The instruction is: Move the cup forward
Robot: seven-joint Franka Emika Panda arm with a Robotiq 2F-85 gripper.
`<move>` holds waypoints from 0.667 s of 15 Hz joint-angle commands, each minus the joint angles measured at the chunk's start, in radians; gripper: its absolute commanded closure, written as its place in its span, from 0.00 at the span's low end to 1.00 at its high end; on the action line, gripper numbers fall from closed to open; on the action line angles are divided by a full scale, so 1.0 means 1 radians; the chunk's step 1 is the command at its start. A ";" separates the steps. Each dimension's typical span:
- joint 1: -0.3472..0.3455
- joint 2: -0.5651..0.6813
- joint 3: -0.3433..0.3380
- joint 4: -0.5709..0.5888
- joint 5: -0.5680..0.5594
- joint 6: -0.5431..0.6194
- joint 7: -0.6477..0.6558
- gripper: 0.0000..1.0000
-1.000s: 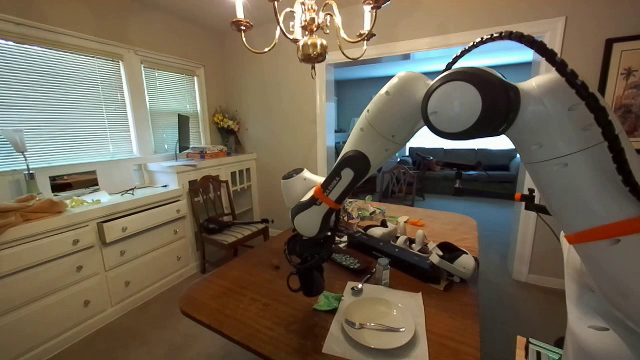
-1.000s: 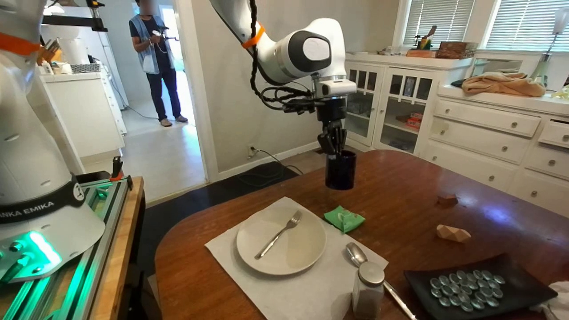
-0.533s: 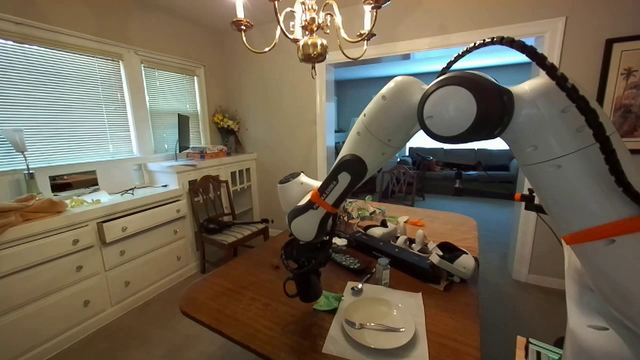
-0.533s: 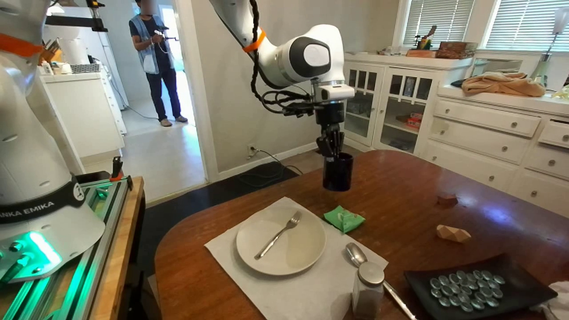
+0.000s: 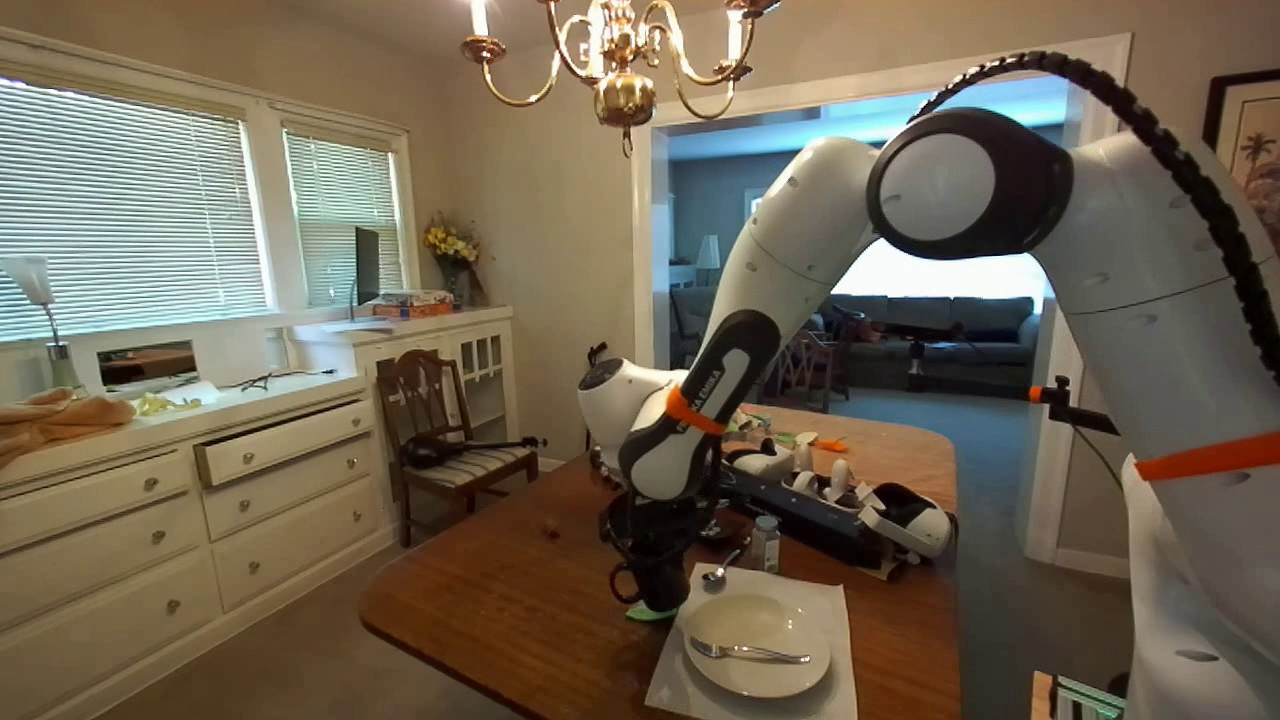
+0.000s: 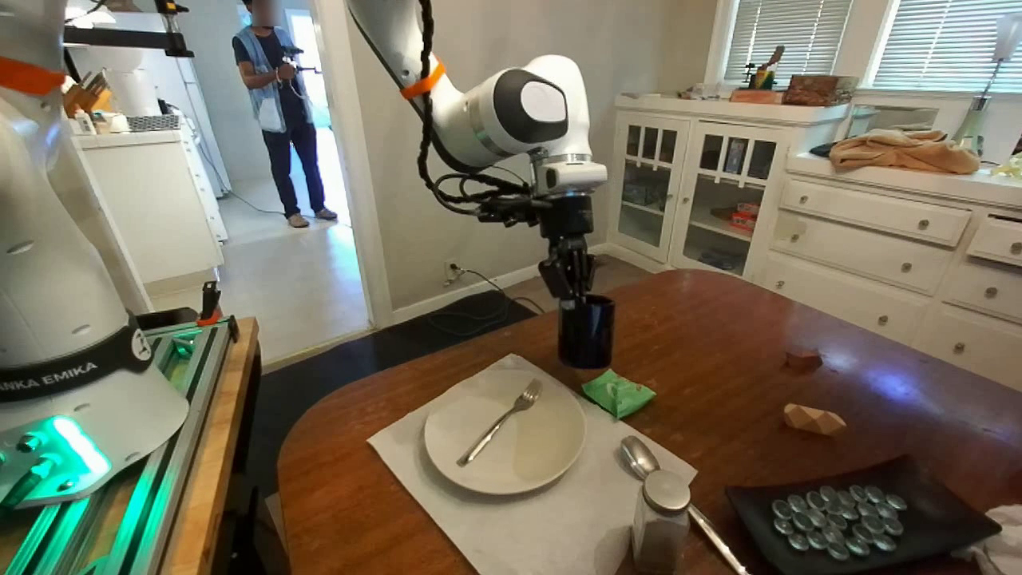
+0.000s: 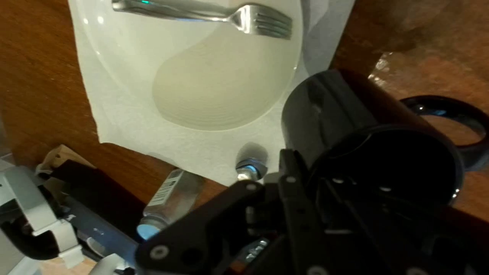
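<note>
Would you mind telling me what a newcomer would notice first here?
Probably the big white arm arched over the wooden table, a dark mug in its hand. Next, perhaps, the brass chandelier at the top of an exterior view, or the fork lying on the white plate.

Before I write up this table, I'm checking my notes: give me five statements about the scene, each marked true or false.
The black gripper holds the near-black cylindrical mug by its wall. True.
The gripper pinches the mug's handle. False: the handle stands free.
A silver metal fork lies on the round white plate. True.
The crumpled green packet lies on that plate. False: the packet lies beside it.
Clear rounded pebbles lie in the black rectangular tray. True.
</note>
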 commanded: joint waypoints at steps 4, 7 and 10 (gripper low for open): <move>-0.069 -0.323 -0.009 -0.354 -0.282 0.071 0.372 0.98; -0.177 -0.412 -0.006 -0.473 -0.422 0.145 0.440 0.98; -0.320 -0.458 -0.031 -0.562 -0.543 0.302 0.483 0.98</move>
